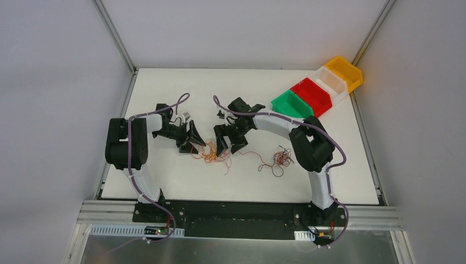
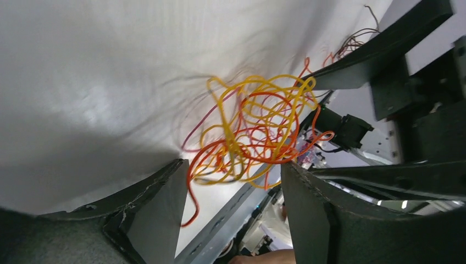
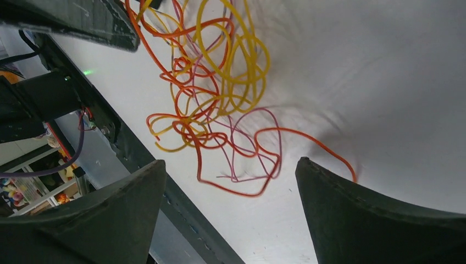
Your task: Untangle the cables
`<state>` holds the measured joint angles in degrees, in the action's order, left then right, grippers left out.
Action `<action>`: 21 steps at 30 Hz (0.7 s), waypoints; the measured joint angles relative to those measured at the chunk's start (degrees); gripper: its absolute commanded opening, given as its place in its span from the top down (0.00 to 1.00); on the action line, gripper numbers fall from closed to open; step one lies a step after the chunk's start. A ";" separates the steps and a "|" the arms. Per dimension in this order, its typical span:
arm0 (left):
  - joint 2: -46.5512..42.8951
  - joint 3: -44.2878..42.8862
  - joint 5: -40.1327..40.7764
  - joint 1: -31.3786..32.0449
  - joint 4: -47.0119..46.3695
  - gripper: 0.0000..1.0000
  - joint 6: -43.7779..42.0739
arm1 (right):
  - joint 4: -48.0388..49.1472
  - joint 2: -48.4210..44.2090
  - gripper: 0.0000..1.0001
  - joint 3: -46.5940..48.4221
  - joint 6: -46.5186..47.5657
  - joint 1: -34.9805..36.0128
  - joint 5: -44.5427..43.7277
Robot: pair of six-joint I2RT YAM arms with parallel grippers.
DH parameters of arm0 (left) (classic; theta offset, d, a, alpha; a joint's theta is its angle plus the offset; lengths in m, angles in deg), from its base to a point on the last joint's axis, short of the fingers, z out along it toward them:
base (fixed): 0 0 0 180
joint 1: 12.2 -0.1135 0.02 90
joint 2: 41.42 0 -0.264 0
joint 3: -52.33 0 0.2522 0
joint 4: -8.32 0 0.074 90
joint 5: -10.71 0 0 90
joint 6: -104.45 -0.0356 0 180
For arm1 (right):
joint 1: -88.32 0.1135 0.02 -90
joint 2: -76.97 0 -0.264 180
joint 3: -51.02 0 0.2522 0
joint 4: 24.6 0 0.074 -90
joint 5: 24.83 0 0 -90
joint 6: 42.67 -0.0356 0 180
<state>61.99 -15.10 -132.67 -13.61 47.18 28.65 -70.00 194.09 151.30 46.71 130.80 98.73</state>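
left gripper (image 2: 232, 165) and right gripper (image 3: 231, 161) gape, seemingly empty, over the tangle of thin orange, yellow and red curly wires (image 2: 253, 132), so each should pinch a separate loop.

Tangled cables (image 3: 220, 91) lie on the white table (image 3: 384, 82) — jaws wide apart.

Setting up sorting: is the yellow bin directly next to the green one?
No, the red bin and white bin sit between the green bin and yellow bin.
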 measured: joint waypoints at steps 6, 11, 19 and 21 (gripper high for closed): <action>4.13 -0.61 -3.39 5.49 -5.11 0.88 4.50 | 4.33 3.80 0.79 -0.02 -3.17 2.58 -0.46; 6.58 -0.57 -3.82 7.41 -6.91 1.00 6.05 | 3.74 4.09 1.00 -0.24 -2.89 1.81 -0.76; 0.46 -0.33 -4.02 -10.36 -1.92 1.00 4.35 | -2.47 -9.90 1.00 -7.87 5.55 -4.37 -0.22; -0.35 -1.16 -3.98 -13.55 1.40 1.00 2.80 | -4.13 -14.88 1.00 -8.61 8.79 -5.90 0.55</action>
<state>61.64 -16.26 -136.65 -27.16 48.58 31.45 -74.13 179.20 142.69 55.49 124.90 99.27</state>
